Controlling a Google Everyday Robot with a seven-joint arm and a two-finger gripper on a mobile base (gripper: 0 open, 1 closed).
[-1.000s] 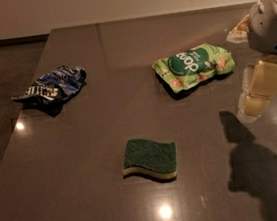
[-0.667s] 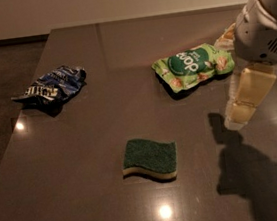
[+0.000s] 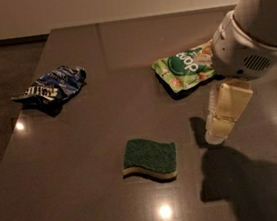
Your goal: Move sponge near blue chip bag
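Light and squashy I judge, the small wavy green-topped yellow-foam sponge lies mid dark glossy counter, best pinched across its width; the cream claw hangs just right, wide open.

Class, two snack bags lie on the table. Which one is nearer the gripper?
The bright green bag, close behind the gripper; the blue chip bag lies far across the table.
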